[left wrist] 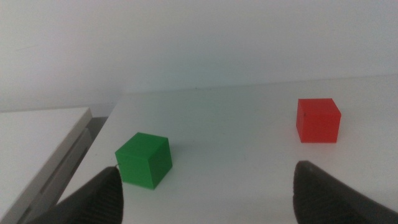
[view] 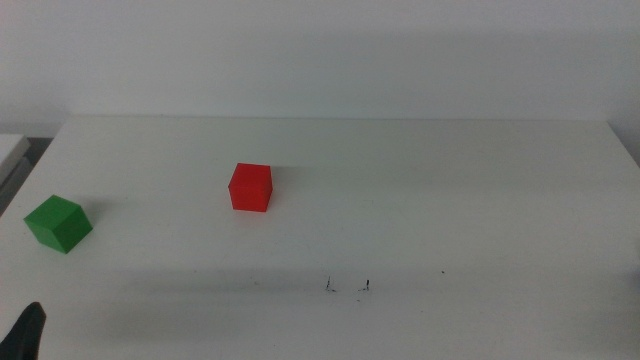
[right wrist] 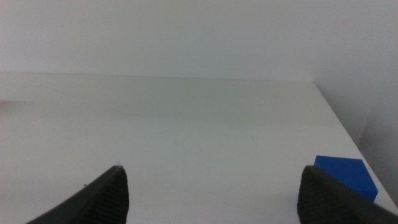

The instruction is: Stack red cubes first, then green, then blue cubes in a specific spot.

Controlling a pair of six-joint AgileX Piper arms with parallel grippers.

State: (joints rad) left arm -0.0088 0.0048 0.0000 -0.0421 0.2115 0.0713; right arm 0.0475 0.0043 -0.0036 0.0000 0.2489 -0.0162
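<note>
Your left gripper (left wrist: 208, 193) is moving, wide open at the table's (view: 480, 190) 7 o'clock corner, the green cube (view: 58, 222) just ahead. The red cube (view: 250, 187) sits at 10 o'clock from the two ticks (view: 347, 286). Your right gripper (right wrist: 211, 193), probably off-table, gapes beside the blue cube (right wrist: 346, 177).

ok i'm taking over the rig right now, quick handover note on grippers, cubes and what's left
Left gripper: open, empty, moving at the table's near left corner, facing the green cube and red cube.
Right gripper: open, empty, out of the middle view; blue cube lies beside it, near the table's right edge.
Red sits left of centre, green at the far left.
Spot between the two ticks holds nothing.
Done: nothing stacked.
Left: red onto the spot, then green, then blue.
</note>
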